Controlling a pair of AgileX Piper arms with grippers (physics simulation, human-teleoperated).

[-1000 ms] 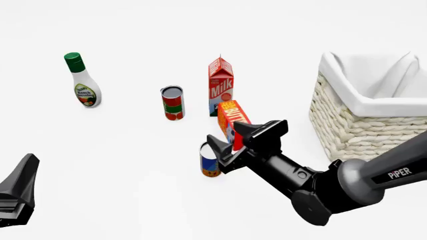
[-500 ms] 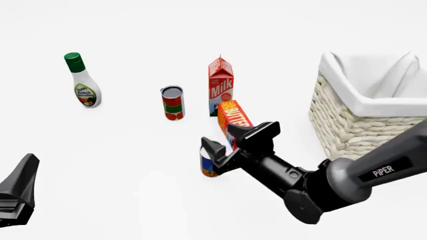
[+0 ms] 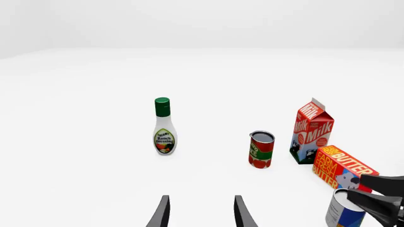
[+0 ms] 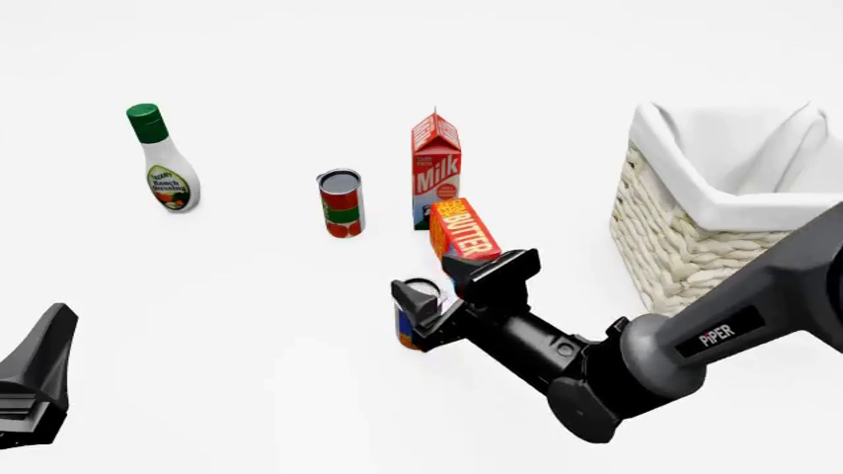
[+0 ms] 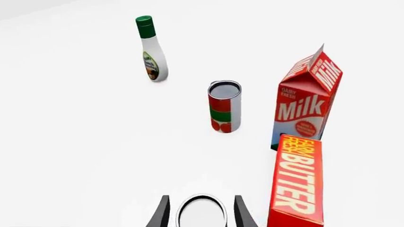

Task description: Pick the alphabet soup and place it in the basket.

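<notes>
right gripper [image 4: 441, 299] fingers open astride alphabet soup [image 4: 417, 318], butter box [image 4: 463, 229] just beside, basket [image 4: 685, 247] right, left gripper [image 3: 199, 215] fingers open, idle

Several things are only partly visible, hidden by the right arm or cut by picture edges.

From the front, the right gripper [image 4: 441, 296] covers most of the alphabet soup [image 4: 411, 326]; whether its fingers touch the can cannot be told. The basket [image 4: 712, 237] runs off the right edge (its far side unseen). The left gripper [image 4: 34, 380] is cropped at the lower left corner, jaws out of sight. In the right wrist view only the soup's silver top shows, and the butter box [image 5: 296, 182] is cut off below. Label print on the ranch dressing bottle [image 4: 168, 173] is small but readable.
</notes>
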